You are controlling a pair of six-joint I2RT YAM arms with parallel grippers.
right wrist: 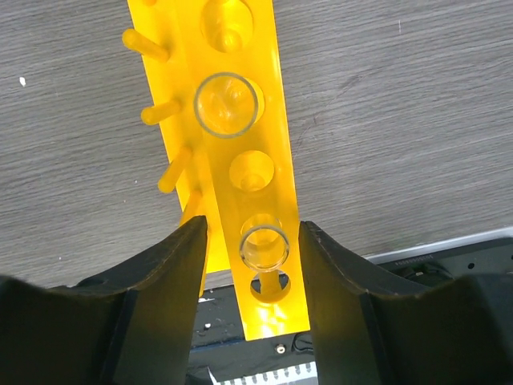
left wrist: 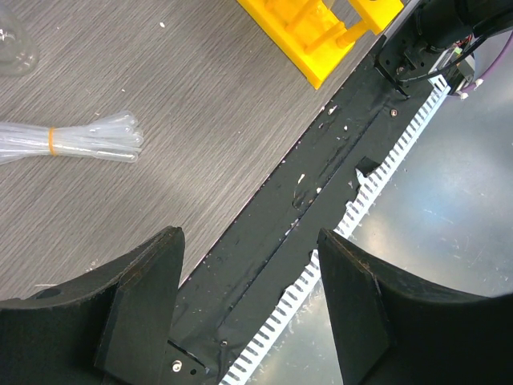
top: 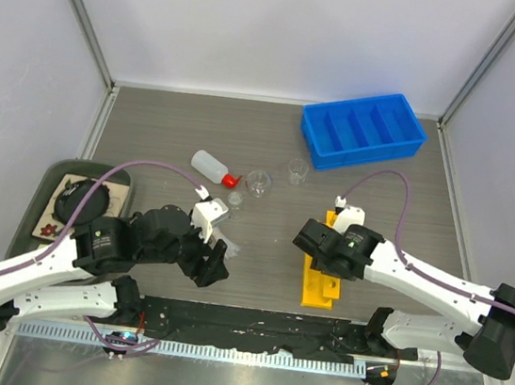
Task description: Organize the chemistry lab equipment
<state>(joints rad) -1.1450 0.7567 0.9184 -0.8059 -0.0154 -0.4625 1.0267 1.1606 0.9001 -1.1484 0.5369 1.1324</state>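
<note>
Yellow rack (top: 319,281): middle is hidden beneath the right arm (top: 364,249). Pipette bundle (left wrist: 72,143): cut off at the left frame edge. Glass vessel (left wrist: 14,50): cropped, type not determined. Dark green tray (top: 49,186), left table edge: partly covered by the left arm (top: 29,267), contents too small to be identified.

The left arm (top: 34,268) and right arm (top: 426,281) have white shells, black joints; lilac cables (top: 400,188); matte-black end effector fingers (left wrist: 144,305).

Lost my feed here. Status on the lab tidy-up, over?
Left gripper open, empty. Right gripper open, astride the yellow rack, two glass tubes seated. Pipette bundle loose on table. No obstruction seen.
</note>
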